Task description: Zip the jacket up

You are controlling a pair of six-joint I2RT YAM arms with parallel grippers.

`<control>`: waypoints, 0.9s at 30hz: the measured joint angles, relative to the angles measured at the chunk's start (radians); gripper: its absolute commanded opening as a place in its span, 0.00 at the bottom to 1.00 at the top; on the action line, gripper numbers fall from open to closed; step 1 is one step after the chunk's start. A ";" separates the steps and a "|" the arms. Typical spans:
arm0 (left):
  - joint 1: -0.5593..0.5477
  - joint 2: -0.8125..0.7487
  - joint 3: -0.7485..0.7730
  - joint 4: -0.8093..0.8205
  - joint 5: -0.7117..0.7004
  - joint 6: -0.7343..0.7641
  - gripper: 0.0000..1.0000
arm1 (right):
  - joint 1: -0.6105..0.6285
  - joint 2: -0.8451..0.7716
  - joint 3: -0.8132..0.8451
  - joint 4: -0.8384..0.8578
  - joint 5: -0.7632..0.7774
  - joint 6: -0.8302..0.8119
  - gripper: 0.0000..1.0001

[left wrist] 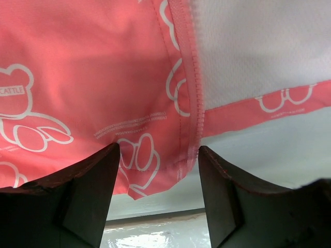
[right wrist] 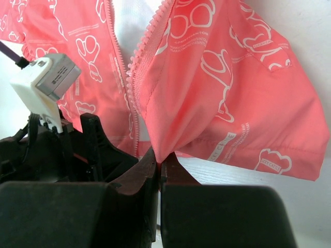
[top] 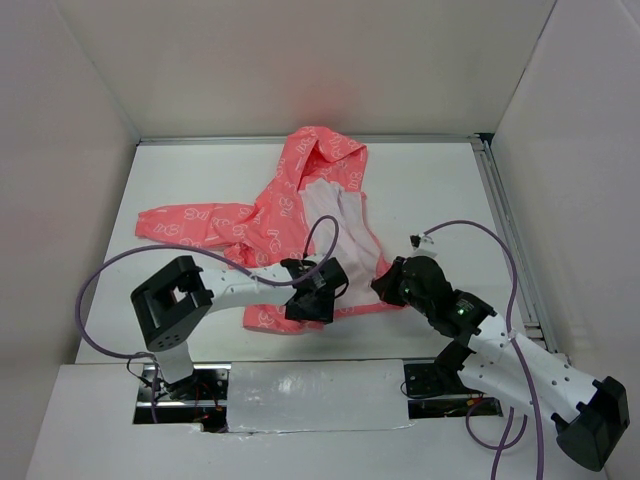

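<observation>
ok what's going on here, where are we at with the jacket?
The jacket lies open on the table, lining showing, zipper not joined. The right tool is shut on a fold of one front panel near the hem. The left tool is open, poised over the other panel's bottom corner beside its zipper edge.

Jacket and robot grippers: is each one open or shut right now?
jacket: lying on the table, front open.
zipper: undone, its two sides apart.
left gripper: open, at the jacket's bottom edge by the zipper.
right gripper: shut on the jacket's bottom edge.
</observation>
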 measured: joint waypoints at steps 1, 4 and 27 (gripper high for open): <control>0.000 -0.010 -0.005 0.013 0.002 0.003 0.75 | 0.000 0.000 0.000 0.000 0.001 0.001 0.00; 0.000 -0.019 -0.016 0.032 0.004 0.008 0.76 | 0.000 0.000 0.000 -0.006 0.002 0.008 0.00; 0.004 0.010 -0.020 0.056 0.077 0.014 0.73 | 0.000 0.024 -0.007 -0.017 0.011 0.015 0.00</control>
